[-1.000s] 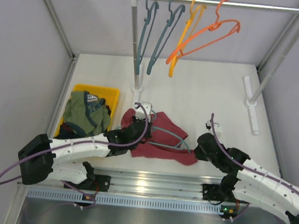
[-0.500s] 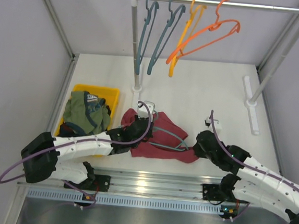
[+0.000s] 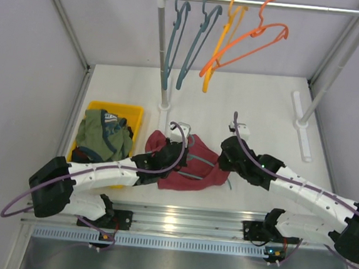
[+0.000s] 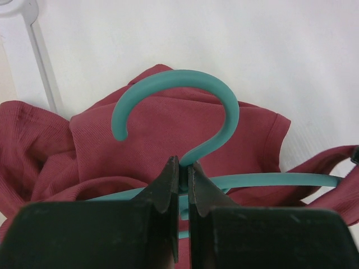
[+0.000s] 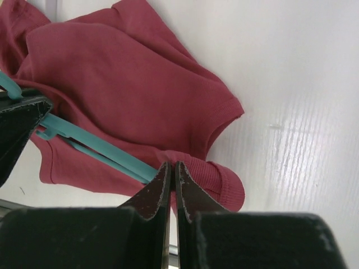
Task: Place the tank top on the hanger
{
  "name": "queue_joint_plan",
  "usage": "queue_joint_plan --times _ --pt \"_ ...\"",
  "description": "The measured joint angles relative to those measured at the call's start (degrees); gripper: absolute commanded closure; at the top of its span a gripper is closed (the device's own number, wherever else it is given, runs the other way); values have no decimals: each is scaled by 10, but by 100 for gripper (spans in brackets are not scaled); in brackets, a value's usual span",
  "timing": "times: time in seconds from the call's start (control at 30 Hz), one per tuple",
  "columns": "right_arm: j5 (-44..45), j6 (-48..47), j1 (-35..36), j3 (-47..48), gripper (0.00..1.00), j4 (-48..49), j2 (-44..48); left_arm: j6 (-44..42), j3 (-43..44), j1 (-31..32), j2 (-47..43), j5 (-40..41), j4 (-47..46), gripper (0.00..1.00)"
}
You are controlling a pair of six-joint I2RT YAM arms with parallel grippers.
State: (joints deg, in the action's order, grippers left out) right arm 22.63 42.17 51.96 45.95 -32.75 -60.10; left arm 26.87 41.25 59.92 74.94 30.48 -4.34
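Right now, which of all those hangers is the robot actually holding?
The light teal hanger lying with the maroon tank top, its neck pinched by the left gripper. The darker teal, yellow and orange ones hang on the rail.

Pulled the tank top (image 5: pixel 123 73) into a tighter bunch.
Swung the right gripper (image 5: pixel 172 166) left and away from the near edge, dragging the right side of the cloth along with it. Squashed the red heap narrower than a second ago. Nudged the left gripper (image 4: pixel 183 162) a little to the right, hanger (image 4: pixel 179 77) and all. Left one thin hanger end poking out past the right edge of the cloth.
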Motion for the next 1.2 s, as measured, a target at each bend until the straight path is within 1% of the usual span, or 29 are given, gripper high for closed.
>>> queue_joint_plan --times 0.33,0.6,0.63,0.7,0.73,0.8,0.83,0.93,1.03,1.2 --pt "-36 -22 0 54 100 41 -62 1 0 11 0 5 0 100" --pt "-86 -37 0 57 99 101 -69 1 4 17 0 6 0 100" --pt "-93 -41 0 54 93 114 -68 1 4 17 -1 7 0 100" --pt "-108 -47 0 42 84 136 -64 0 4 17 -2 6 0 100" --pt "-115 -51 0 36 74 143 -62 0 5 17 -3 6 1 100" --pt "-128 -61 -3 19 65 155 -51 0 5 17 -9 6 3 100" --pt "-133 -66 -4 11 57 157 -43 0 5 17 -13 6 5 100" --pt "-148 -88 -9 -8 46 163 -12 0 6 17 -26 5 11 100" --pt "-162 -117 -12 -21 40 171 29 -2 8 17 -39 3 18 100" --pt "-190 -179 -15 -32 36 174 89 -10 11 18 -54 -6 24 100"
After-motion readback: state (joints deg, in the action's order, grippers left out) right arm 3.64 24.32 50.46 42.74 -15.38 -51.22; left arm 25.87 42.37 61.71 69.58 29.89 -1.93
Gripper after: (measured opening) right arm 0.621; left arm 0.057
